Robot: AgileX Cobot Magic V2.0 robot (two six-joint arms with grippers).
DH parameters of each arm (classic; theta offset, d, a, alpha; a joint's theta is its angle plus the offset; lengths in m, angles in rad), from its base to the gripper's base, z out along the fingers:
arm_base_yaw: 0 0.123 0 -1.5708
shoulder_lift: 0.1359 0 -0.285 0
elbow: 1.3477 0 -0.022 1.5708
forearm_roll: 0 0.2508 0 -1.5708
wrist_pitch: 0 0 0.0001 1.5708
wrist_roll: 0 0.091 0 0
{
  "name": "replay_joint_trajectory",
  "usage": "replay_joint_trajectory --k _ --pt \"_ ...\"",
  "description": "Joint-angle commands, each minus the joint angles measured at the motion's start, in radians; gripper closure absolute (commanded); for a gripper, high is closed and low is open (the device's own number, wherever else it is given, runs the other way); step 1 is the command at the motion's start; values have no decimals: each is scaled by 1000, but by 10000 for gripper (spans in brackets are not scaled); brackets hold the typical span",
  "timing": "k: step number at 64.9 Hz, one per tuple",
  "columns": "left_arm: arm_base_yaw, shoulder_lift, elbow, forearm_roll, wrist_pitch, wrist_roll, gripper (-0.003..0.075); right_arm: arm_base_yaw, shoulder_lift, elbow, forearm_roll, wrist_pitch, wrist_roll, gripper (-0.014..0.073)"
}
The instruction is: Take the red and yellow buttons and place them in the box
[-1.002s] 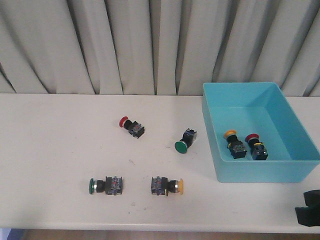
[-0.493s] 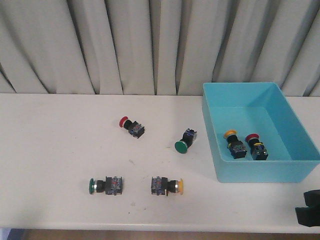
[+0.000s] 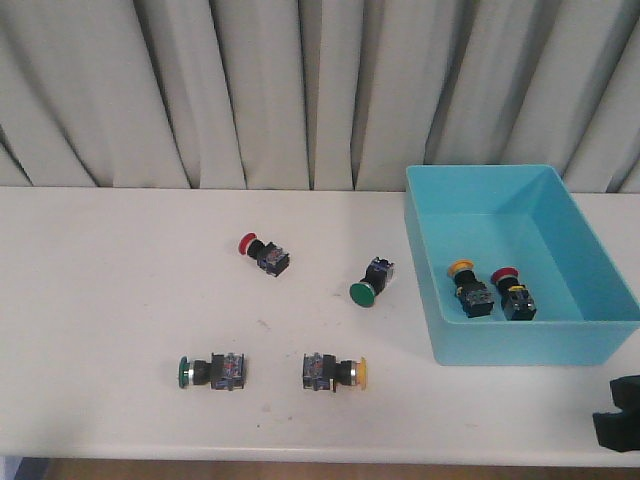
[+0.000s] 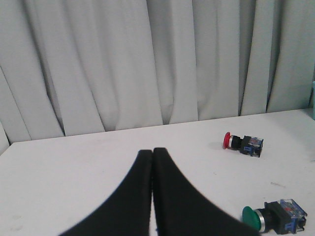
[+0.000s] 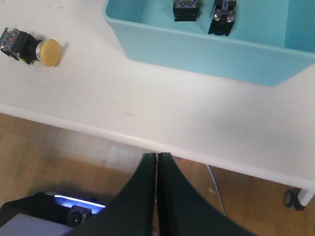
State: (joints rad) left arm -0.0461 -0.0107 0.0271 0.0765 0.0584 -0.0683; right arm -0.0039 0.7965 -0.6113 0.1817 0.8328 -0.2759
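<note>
With both arms' fingers (image 4: 152, 162) (image 5: 156, 167) clenched empty, 1 red button (image 3: 262, 252) at the counter's (image 3: 100, 300) 12 o'clock and 1 yellow button (image 3: 335, 371) at 6 risk confusion with neighbouring green buttons (image 3: 370, 281), the box (image 3: 520, 345) at 3 o'clock.

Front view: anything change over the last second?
Barely. The right hand at the lower right corner barely moved; it took hold of nothing. The four buttons on the table and the two inside the box stayed put.
</note>
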Motion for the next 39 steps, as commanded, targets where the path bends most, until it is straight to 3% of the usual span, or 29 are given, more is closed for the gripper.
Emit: replay_joint_trajectory --k 1,18,28,39 --pt "3 -14 49 -3 -78 -10 727 -4 -57 -10 -6 -127 -19 600" --pt "3 -14 49 -3 -78 -10 727 -4 -441 239 7 -477 -23 598" --pt "3 -14 49 -3 -78 -10 727 -3 -604 318 7 -507 -23 598" --pt "3 -14 49 -3 -78 -10 727 -3 -655 323 7 -506 -22 598"
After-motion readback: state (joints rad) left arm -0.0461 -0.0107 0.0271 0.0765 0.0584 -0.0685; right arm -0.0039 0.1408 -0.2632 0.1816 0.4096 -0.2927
